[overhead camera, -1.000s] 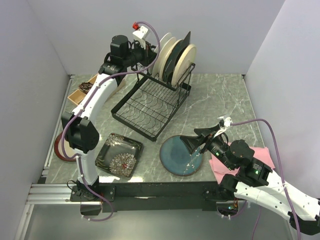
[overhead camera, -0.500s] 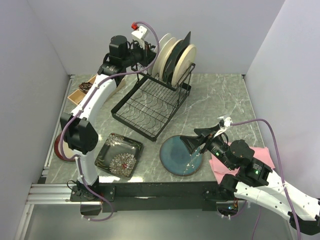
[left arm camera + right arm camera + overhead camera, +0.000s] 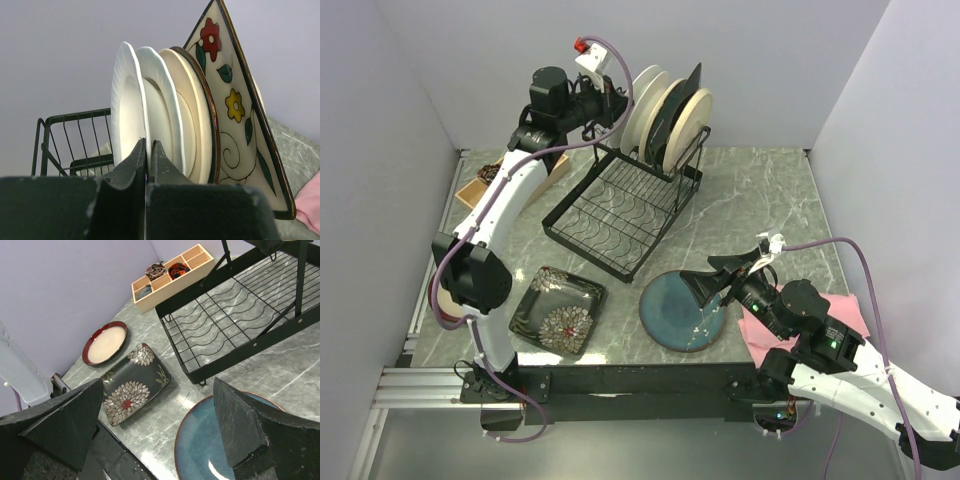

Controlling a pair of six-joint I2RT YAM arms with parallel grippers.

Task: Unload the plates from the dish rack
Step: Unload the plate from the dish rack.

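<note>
The dish rack (image 3: 620,215) stands at the back, with several plates upright in its upper frame. My left gripper (image 3: 620,105) (image 3: 148,142) is shut on the rim of the leftmost white plate (image 3: 645,100) (image 3: 127,100). Behind it stand another white plate (image 3: 162,100), a cream plate (image 3: 192,110) and a cream square plate with coloured flowers (image 3: 235,110). On the table lie a round teal plate (image 3: 685,310) (image 3: 225,445), a black flowered square plate (image 3: 558,310) (image 3: 132,390) and a red-rimmed tan plate (image 3: 105,342). High above the teal plate my right gripper (image 3: 705,285) (image 3: 159,385) hangs open and holds nothing.
A wooden compartment tray (image 3: 485,185) (image 3: 170,272) sits at the back left beside the rack. A pink folded cloth (image 3: 820,320) lies at the front right under my right arm. Grey walls close in the table on three sides.
My left gripper has shifted only slightly, and the white plate is still close beside the other plates. The right arm has stayed still.
</note>
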